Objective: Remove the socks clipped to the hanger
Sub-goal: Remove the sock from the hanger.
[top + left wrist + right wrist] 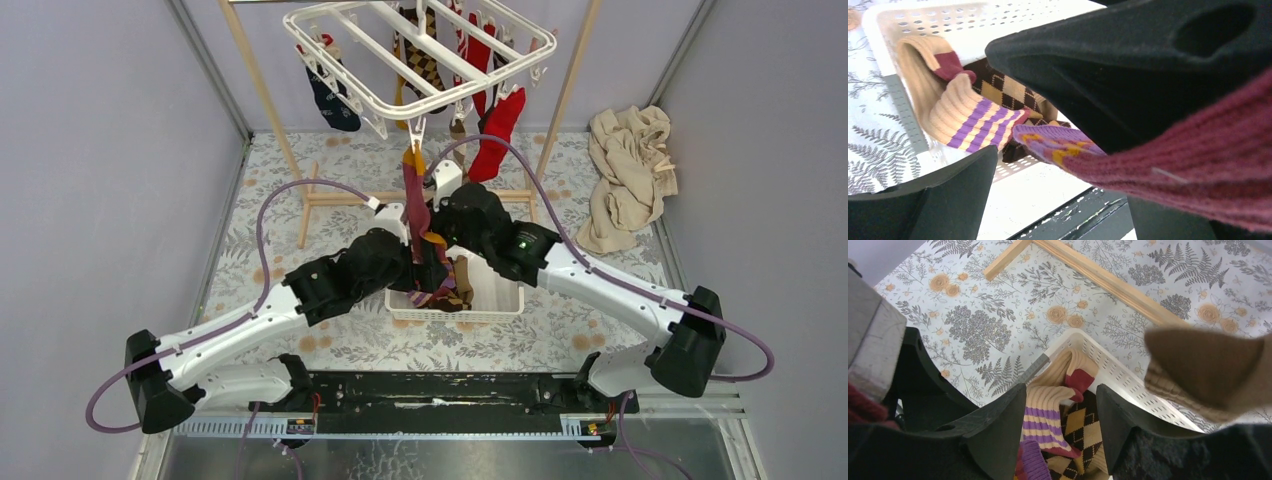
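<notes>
The maroon sock (414,200) hangs long from a clip (415,135) at the near corner of the hanger (340,80), above the middle of the worktop (330,200). Its purple-and-yellow toe dangles just over the white basket (500,290). My left tool (993,100) is spread wide, with the sock lying against its upper finger. My right tool (1060,395) is part shut and empty, just beside it. I'd close low on the knit and pull straight down, so the clip lets go without swinging the frame. The sock looks ribbed, soft and stretchy.

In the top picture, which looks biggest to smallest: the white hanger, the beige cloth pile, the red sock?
white hanger
beige cloth pile
red sock
The hanger hangs nearer the camera, which may enlarge it.
</notes>
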`<state>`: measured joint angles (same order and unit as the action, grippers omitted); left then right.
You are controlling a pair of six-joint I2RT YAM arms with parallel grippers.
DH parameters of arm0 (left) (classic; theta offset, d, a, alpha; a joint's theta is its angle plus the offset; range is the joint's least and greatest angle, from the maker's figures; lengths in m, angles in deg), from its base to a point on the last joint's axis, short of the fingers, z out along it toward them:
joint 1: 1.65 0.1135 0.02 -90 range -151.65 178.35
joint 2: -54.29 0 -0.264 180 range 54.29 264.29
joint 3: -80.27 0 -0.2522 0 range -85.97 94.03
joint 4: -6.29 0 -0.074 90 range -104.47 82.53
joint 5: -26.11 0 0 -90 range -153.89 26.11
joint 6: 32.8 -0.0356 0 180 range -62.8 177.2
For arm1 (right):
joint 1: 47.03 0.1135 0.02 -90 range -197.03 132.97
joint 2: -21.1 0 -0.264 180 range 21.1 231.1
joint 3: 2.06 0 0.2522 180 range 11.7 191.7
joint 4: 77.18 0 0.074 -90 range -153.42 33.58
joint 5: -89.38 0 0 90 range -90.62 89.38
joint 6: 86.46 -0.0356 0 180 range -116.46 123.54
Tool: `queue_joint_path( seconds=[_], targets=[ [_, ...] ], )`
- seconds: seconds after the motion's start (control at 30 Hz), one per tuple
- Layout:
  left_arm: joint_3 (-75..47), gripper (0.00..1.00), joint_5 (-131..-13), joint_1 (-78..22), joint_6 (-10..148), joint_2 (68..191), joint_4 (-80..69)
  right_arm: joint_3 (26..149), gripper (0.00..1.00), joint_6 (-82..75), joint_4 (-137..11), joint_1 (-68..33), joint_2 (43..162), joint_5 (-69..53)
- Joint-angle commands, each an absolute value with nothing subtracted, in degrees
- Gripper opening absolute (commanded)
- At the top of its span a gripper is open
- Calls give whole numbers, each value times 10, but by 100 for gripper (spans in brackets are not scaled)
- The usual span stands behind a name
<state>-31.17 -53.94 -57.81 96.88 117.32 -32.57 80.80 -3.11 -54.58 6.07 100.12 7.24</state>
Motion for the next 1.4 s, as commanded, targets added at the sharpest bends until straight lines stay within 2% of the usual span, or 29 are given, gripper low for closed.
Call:
queue_joint_path(
  seconds=[0.0,0.1,0.27,0.43,0.63,0.7,0.8,0.87,0.97,1.07,1.2,1.37],
  targets=[
    [-320,98,-514,-581,972,1155,-326,865,61,-6,-529,97,1042,110],
    [-324,98,-498,-582,977,1145,-338,893,61,-13,-509,105,1068,148],
    [-330,98,-484,-581,982,1138,-343,901,73,-39,-487,104,1068,232],
    [-332,94,-480,-580,978,1144,-330,853,78,-74,-501,71,1008,190],
    [-328,56,-493,-572,972,1165,-304,787,76,-98,-525,15,937,99],
    [-327,47,-499,-571,972,1172,-296,772,75,-100,-527,4,921,87],
    [-323,38,-506,-569,972,1183,-288,754,69,-99,-531,-5,902,74],
    [-320,37,-509,-569,973,1189,-286,744,65,-99,-535,-10,892,66],
    [-314,37,-510,-568,971,1194,-285,739,64,-99,-531,-14,884,67],
    [-313,44,-509,-568,972,1194,-286,732,62,-97,-532,-21,874,74],
    [-316,50,-510,-568,974,1192,-286,728,50,-91,-541,-39,868,64],
    [-319,55,-508,-568,976,1188,-289,728,20,-84,-550,-51,871,40]
  ],
)
